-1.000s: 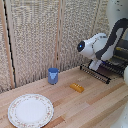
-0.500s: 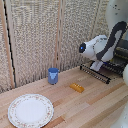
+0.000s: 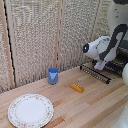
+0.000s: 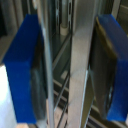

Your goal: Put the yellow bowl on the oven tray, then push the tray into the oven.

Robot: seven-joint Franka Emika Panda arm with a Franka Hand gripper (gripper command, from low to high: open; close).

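Exterior view: grabber (image 3: 101, 64) sits at right of frame, down at the tray (image 3: 96, 72), which juts out low from the oven (image 3: 119, 60) at the right edge. Yellow dish not visible in either view.

Wrist view: blue fingers (image 4: 22, 70) stand either side of a silver metal bar (image 4: 79, 65), pads clear of it; jaws are slightly open and opening, not clamped on the tray rim.

Table (image 3: 95, 107): blue cup (image 3: 53, 75) at centre, orange-yellow piece (image 3: 76, 88) just right of it, patterned plate (image 3: 30, 110) lower left, all well apart from the grabber.
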